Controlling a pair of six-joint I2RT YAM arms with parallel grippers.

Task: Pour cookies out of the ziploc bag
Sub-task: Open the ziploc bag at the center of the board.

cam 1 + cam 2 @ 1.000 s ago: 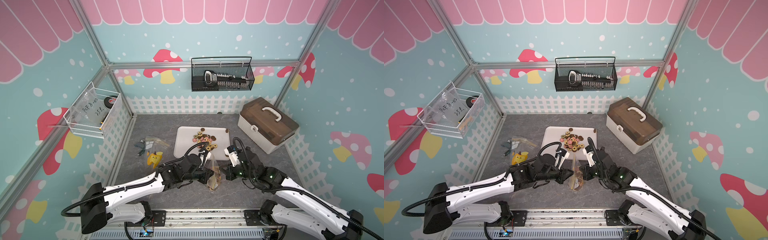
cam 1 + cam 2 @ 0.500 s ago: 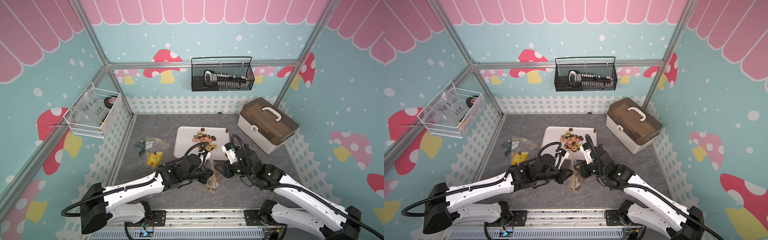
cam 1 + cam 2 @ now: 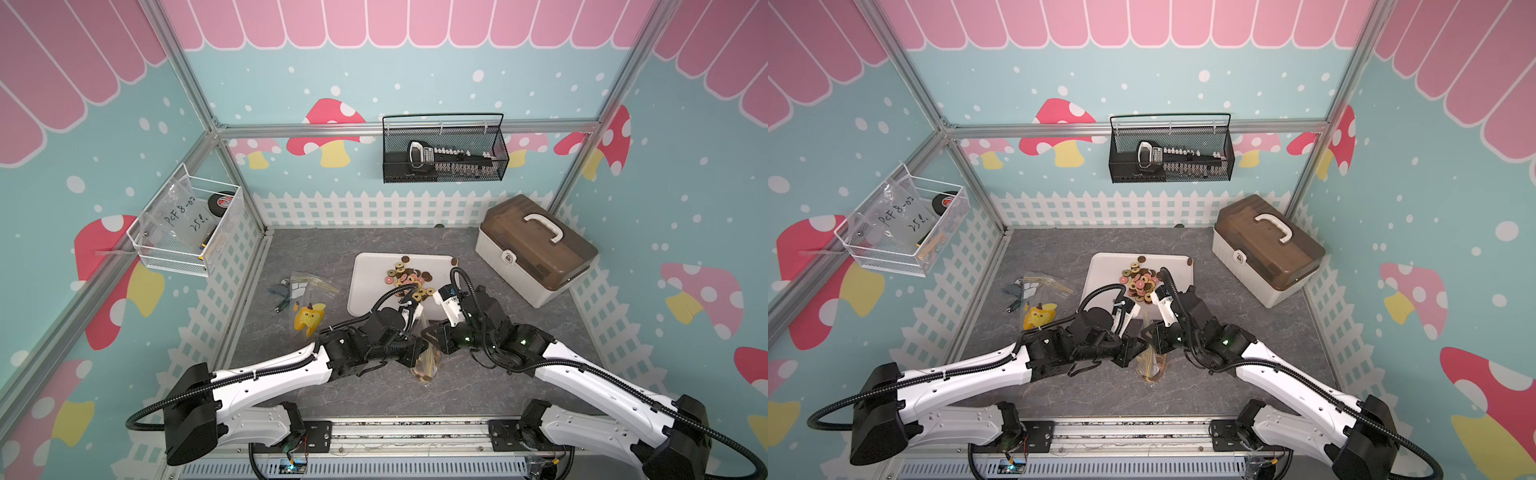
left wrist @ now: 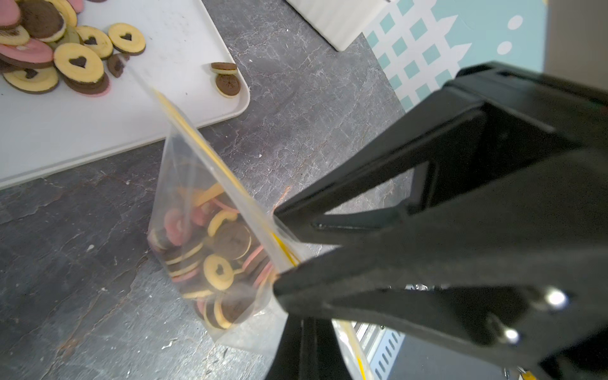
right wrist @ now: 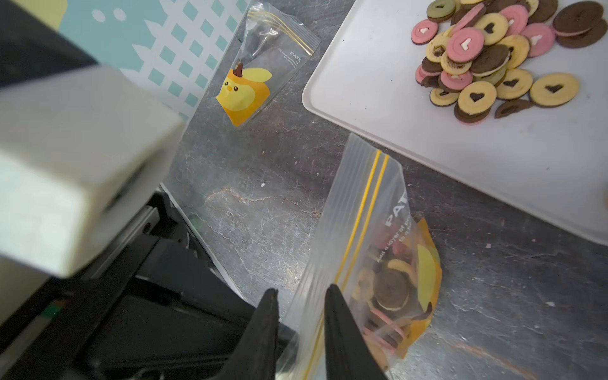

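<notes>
Holds the ziploc bag (image 3: 426, 361) upright near the bench's (image 3: 478, 390) front edge, just short of the tray (image 3: 370, 286), with cookies (image 4: 217, 263) settled low inside. Pinches its zip strip in the left end effector (image 4: 278, 246), pressed together. Straddles the same strip from the opposite side with the right end effector (image 5: 301, 292), slightly spread. Probably calls for tipping the vertical long axis toward the tray.

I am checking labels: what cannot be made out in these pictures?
- Cookies inside the ziploc bag: number unclear in the left wrist view; they overlap behind cloudy film.
- Black basket contents: too small behind mesh, both top views.
- Tool box contents: lid closed, both top views.
</notes>
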